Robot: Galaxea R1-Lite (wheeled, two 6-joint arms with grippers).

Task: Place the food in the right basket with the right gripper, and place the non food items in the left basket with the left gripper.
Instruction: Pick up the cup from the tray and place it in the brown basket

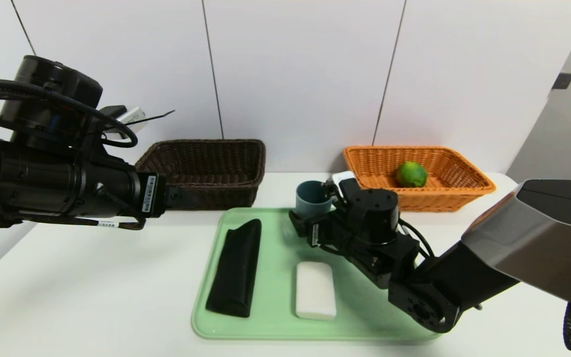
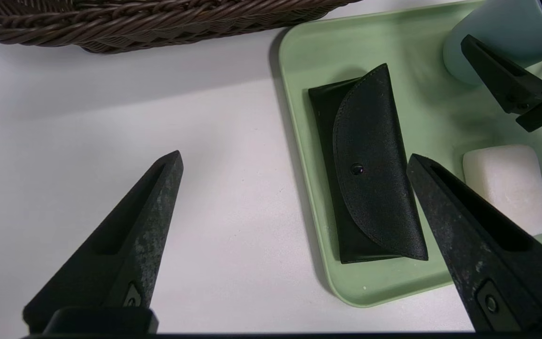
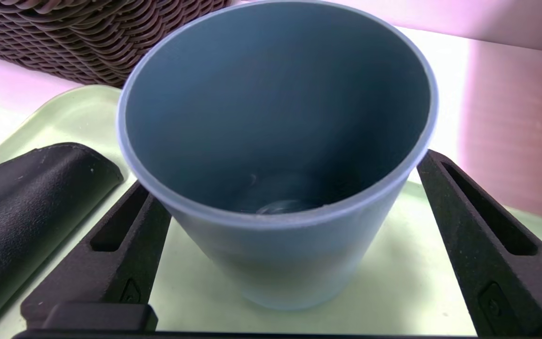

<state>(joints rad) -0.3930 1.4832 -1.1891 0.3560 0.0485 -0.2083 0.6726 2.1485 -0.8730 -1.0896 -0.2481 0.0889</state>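
The lime (image 1: 411, 174) lies inside the orange-tan wicker basket (image 1: 469, 188), at the back right of the white table (image 1: 92, 277). The dark brown wicker basket (image 1: 206, 171) stands at the back left, well apart from the orange-tan one; nothing is visible inside it in the head view.

Between and in front of the two baskets sits a pale green tray (image 1: 270, 297). On the tray:
- A blue-teal cup (image 1: 312, 198) stands upright at the tray's back edge, mouth up.
- A black snap-flap pouch (image 1: 236, 267) lies lengthwise on the tray's left part. The left wrist view shows a curved flap with a snap stud.
- A white soap-like block (image 1: 315, 290) lies just right of the pouch, near the tray's front.

The right gripper (image 3: 285, 263) is low over the tray, at the cup. Its fingers (image 3: 120, 249) are spread wide, one on each side of the cup's body. Whether either finger touches the cup wall cannot be told from the views.

The left gripper (image 2: 294, 235) is raised above the table's left side, in front of the dark brown basket. Its fingers (image 2: 130, 254) are spread wide and hold nothing; in its wrist view one lies over bare table, the other over the tray between pouch and block.
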